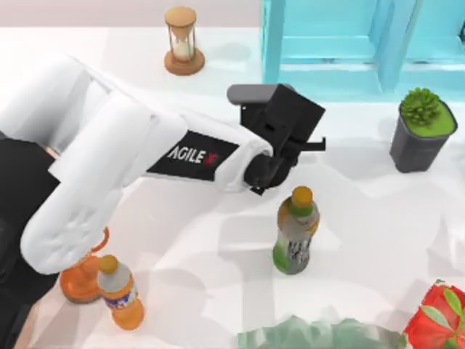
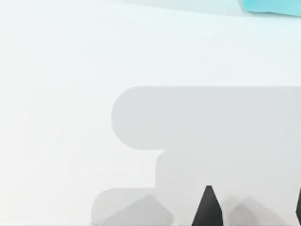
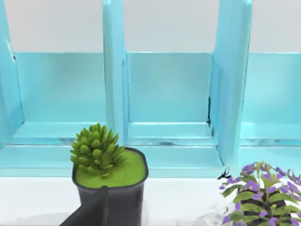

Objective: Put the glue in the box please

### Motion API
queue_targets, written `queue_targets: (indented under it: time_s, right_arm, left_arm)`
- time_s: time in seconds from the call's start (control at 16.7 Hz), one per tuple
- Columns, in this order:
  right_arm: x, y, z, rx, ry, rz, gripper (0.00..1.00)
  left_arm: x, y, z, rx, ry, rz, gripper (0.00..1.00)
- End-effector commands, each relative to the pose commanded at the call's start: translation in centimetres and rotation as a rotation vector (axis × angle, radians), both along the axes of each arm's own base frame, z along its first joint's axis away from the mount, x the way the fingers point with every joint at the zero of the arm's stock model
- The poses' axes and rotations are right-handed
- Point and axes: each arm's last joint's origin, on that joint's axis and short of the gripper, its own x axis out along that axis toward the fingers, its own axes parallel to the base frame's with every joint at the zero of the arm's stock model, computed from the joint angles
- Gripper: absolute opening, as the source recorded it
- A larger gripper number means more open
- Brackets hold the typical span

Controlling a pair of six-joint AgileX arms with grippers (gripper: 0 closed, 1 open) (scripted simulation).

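A rendered simulation scene is showing here — a plain white bench (image 1: 378, 218) is carrying household clutter: an hourglass (image 1: 182, 41), drink bottles (image 1: 295, 231), a potted succulent (image 1: 421, 129) and a light blue shelf frame (image 1: 349, 43). Flat shading and an AgileX arm (image 1: 145, 163) are marking it as a test setup — not a lived-in room.

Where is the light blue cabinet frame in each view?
Top view: light blue cabinet frame, back right.
Left wrist view: a sliver in the distance.
Right wrist view: its compartments directly behind the succulent pot.
Shared landmark: that succulent pot, in front of the frame.
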Motion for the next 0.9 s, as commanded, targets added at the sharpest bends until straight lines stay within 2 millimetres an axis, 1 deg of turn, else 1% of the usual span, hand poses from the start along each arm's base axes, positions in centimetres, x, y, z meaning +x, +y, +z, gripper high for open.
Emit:
queue_targets:
  time_s: [0.12,0.18,0.6,0.72,0.78,0.9]
  right_arm:
    - [0.0,0.0,0.0,0.0,0.0,0.0,1.0]
    - [0.0,0.0,0.0,0.0,0.0,0.0,1.0]
    - [0.0,0.0,0.0,0.0,0.0,0.0,1.0]
    - [0.0,0.0,0.0,0.0,0.0,0.0,1.0]
    - [0.0,0.0,0.0,0.0,0.0,0.0,1.0]
    - [0.0,0.0,0.0,0.0,0.0,0.0,1.0]
  left_arm:
    - [0.0,0.0,0.0,0.0,0.0,0.0,0.02]
    - [0.0,0.0,0.0,0.0,0.0,0.0,0.0]
    - [0.0,0.0,0.0,0.0,0.0,0.0,0.0]
    - [0.1,0.0,0.3,-0.004,-0.004,0.001,0.0]
    - [0.2,-0.1,1.1,-0.012,-0.012,0.001,0.0]
    - [0.4,-0.3,3.4,-0.025,-0.027,0.001,0.0]
